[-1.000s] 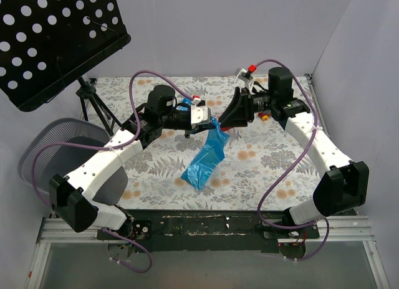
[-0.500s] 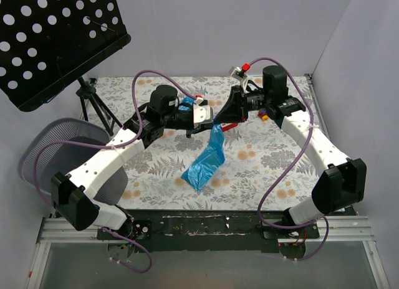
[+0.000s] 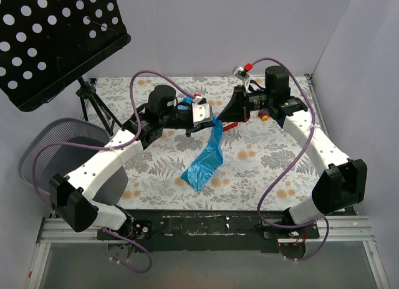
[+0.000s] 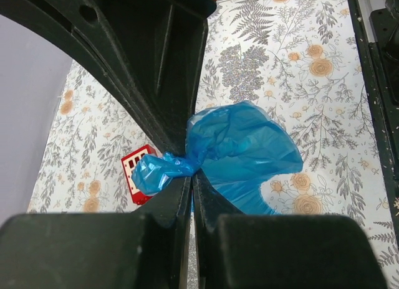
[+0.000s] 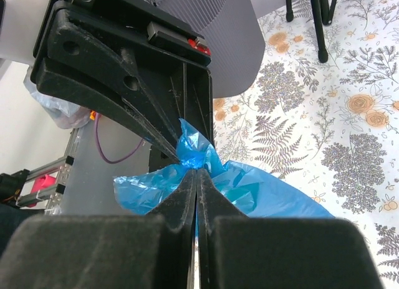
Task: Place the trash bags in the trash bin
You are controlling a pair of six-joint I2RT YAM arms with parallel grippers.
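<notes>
The right gripper (image 5: 197,172) has just snapped shut on the bag's (image 3: 206,157) bunched top, right beside the left gripper (image 4: 191,174), already clamped there. With 2 grips, the bag hangs over mid-table. It looks ready to carry to the bin (image 3: 43,149), well off left.

The table (image 3: 268,170) is covered by a cloth printed with ferns and orange flowers. A stand (image 3: 56,40) has its tripod on the far left corner. A red block (image 4: 134,175) lies flat on the cloth. The bag (image 3: 206,158) reaches down towards the cloth near the middle; whether it touches is unclear.
</notes>
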